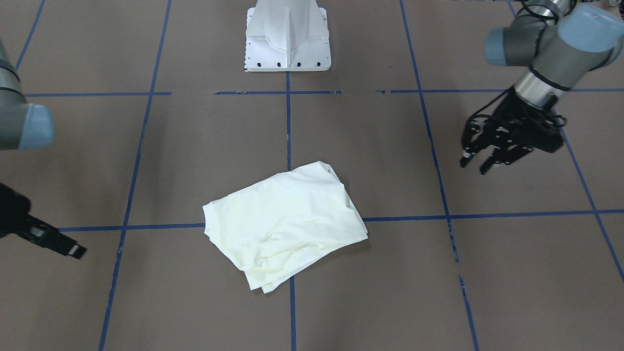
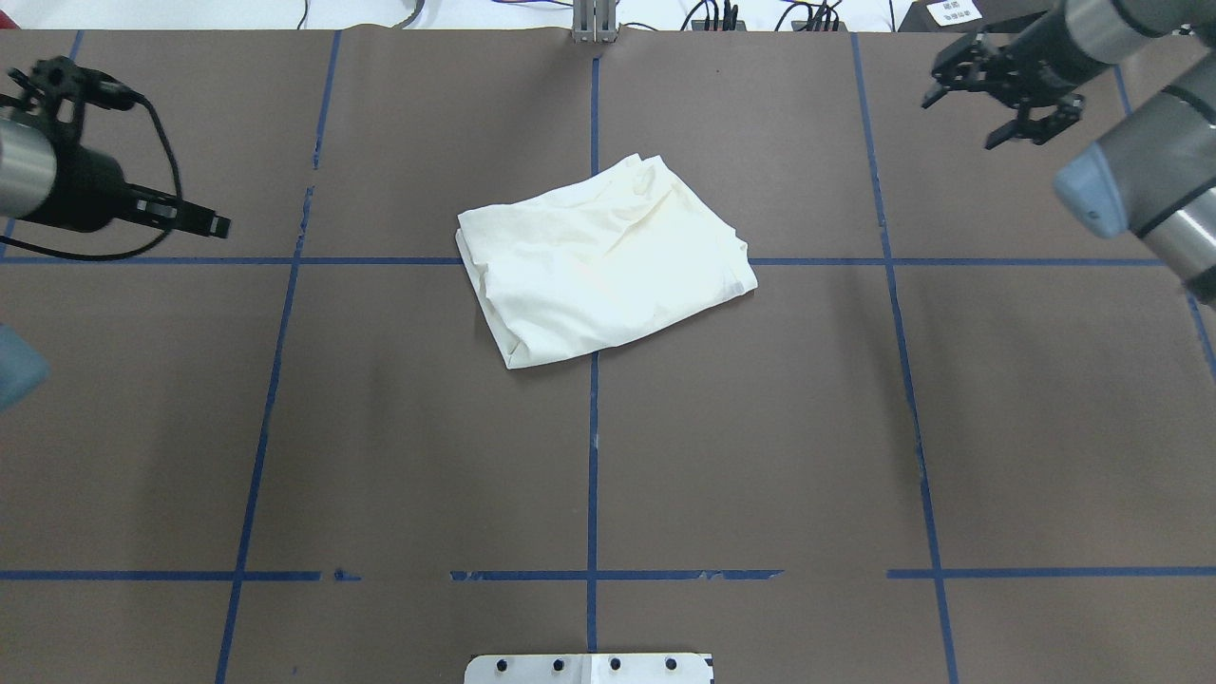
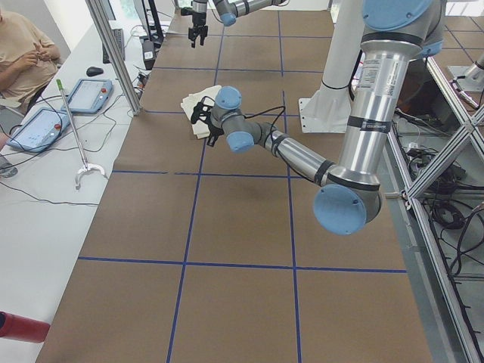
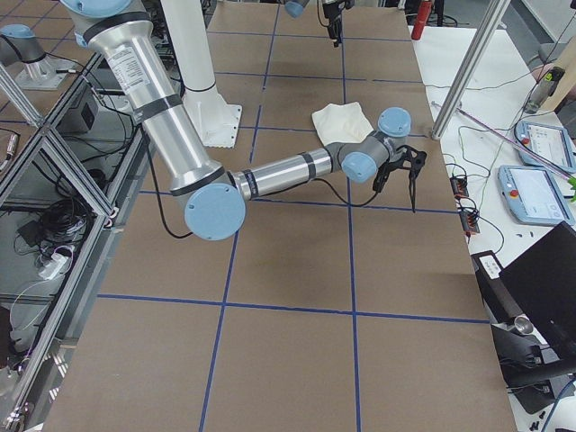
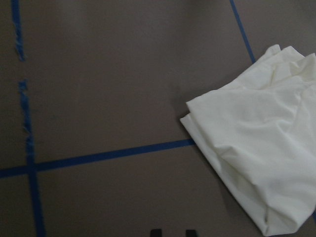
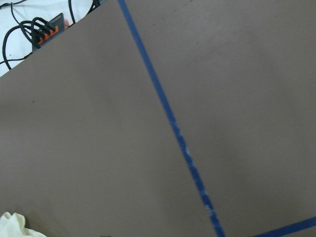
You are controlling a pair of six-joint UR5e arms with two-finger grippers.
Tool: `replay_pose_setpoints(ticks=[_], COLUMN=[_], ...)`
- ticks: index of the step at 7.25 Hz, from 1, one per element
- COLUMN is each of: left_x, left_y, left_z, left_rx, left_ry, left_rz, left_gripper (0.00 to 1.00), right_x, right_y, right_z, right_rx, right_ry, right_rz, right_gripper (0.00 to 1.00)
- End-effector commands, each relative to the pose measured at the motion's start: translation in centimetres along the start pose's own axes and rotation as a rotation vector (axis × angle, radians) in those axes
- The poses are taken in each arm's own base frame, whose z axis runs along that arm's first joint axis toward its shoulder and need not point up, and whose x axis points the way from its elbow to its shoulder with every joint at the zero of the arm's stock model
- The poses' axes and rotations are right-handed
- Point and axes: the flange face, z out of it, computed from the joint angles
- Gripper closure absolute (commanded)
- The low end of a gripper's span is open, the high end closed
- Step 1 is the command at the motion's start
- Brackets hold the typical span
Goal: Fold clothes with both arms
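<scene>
The clothes are one cream shirt (image 2: 608, 261), folded into a rough rectangle on the brown table, plain side up with no print showing. It also shows in the front view (image 1: 287, 224), the left wrist view (image 5: 256, 148), and as a corner in the right wrist view (image 6: 12, 224). My left gripper (image 2: 217, 225) hovers well to the shirt's left, open and empty. It also shows in the front view (image 1: 475, 165), and its fingertips (image 5: 155, 232) sit at the bottom of the left wrist view. My right gripper (image 2: 959, 122) is open and empty near the far right table edge.
The white pedestal base (image 1: 287, 44) stands at the robot's side of the table. Blue tape lines (image 2: 593, 456) grid the brown surface. Cables and plugs (image 2: 722, 14) lie past the far edge. An operator (image 3: 23, 53) and tablets (image 3: 41, 125) are beyond it.
</scene>
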Motion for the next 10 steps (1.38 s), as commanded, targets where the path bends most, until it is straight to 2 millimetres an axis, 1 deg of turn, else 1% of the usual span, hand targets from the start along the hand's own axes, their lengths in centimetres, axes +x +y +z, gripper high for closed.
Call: replay_pose_setpoints(ticks=[1,2,3,4,5,6,7,8,9,10], left_x=[-13.8,-18.0,-20.8,-24.6,-26.5,-25.8,-26.0,-25.4,-25.5,-25.7], left_y=[0.1,-0.1,-1.1,-2.2,-2.0,-1.5,4.2,4.4,5.7,6.1], left_z=[-4.4,-5.8,-6.8,-8.3,-9.1,-11.1,-10.9,-11.6,-11.3,-11.2], left_rx=[-0.055,-0.1,-0.15,-0.161,-0.185,-0.187,-0.218,-0.183,-0.169,-0.163], left_ry=[-0.149,-0.175,-0.14,-0.099,-0.081,-0.085,-0.1,-0.107,-0.096,-0.091], left_rz=[0.127,0.122,0.058,-0.017,-0.097,-0.105,-0.121,-0.076,-0.061,-0.055], left_gripper=[0.01,0.0,0.0,0.0,0.0,0.0,0.0,0.0,0.0,0.0], right_x=[15.2,22.6,28.0,29.4,26.9,23.4,24.3,24.8,25.1,25.7], right_y=[-1.1,-0.8,1.3,3.3,4.5,6.0,6.6,6.2,6.1,6.2], right_z=[-4.3,-6.2,-6.3,-6.5,-7.1,-9.5,-10.0,-10.1,-9.8,-9.4], right_rx=[0.039,0.049,0.02,0.002,-0.057,-0.097,-0.094,-0.069,-0.078,-0.092], right_ry=[0.062,0.103,0.141,0.149,0.177,0.209,0.272,0.332,0.324,0.32], right_rz=[-0.169,-0.299,-0.406,-0.438,-0.393,-0.363,-0.393,-0.415,-0.403,-0.388], right_gripper=[0.0,0.0,0.0,0.0,0.0,0.0,0.0,0.0,0.0,0.0])
